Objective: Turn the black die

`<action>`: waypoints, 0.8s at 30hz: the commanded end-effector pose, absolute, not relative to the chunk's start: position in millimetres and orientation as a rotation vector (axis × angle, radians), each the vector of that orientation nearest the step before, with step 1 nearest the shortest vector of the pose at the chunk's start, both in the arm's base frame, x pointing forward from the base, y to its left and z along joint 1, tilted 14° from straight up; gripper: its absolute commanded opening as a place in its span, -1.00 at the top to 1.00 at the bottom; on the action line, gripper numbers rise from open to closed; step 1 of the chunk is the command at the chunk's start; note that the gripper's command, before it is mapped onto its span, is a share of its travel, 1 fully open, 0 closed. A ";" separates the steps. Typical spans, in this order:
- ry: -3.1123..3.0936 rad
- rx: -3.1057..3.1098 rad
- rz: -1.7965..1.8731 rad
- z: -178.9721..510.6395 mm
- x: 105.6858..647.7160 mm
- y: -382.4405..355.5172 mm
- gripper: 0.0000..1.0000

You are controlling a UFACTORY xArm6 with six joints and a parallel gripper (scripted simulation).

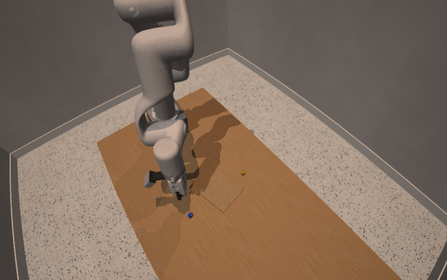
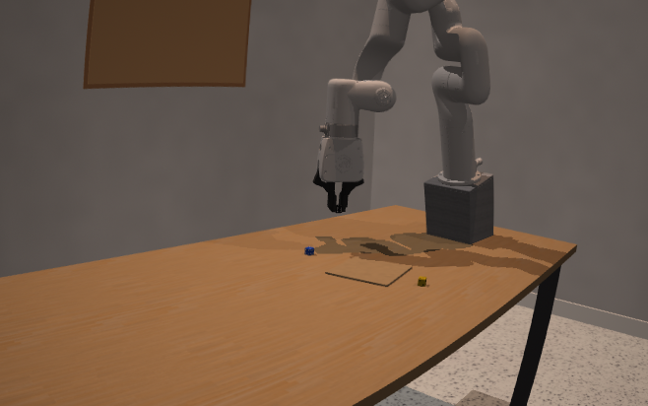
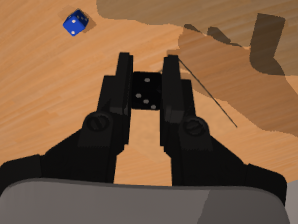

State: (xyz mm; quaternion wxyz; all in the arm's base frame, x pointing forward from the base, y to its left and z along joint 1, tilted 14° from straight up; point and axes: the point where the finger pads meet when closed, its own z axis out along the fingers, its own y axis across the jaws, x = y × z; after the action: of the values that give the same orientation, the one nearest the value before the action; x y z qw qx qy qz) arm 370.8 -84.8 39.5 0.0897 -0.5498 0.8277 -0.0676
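Observation:
My gripper (image 1: pixel 179 196) (image 2: pixel 339 210) (image 3: pixel 147 73) is shut on the black die (image 3: pixel 146 89) and holds it high above the table. In the wrist view the die shows one white pip in its upper part and a slanting row of three lower down; its other sides are hidden. The tan mat (image 1: pixel 222 191) (image 2: pixel 369 272) lies flat on the table, with no die on it. A blue die (image 1: pixel 190 215) (image 2: pixel 309 251) (image 3: pixel 75 23) lies on the table beside the mat. A yellow die (image 1: pixel 243 172) (image 2: pixel 421 281) lies off the mat's other side.
The wooden table (image 1: pixel 272 221) (image 2: pixel 197 315) carries the mat and both loose dice. The arm's dark grey base (image 2: pixel 448 212) stands at the table's far end. Shadows of the arm fall across the table near the mat. A thin dark line crosses the right of the wrist view.

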 end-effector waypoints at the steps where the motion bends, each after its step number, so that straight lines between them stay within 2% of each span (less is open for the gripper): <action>1: 2.321 -1.791 -0.191 40.3 372.8 -85.5 0.78; 24: 1.565 -2.540 -0.289 39.5 377.9 -87.8 0.78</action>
State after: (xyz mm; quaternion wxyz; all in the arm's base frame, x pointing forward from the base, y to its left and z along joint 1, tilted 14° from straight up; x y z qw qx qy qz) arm 376.3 -87.2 38.7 0.0575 -0.8176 0.5648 -0.0964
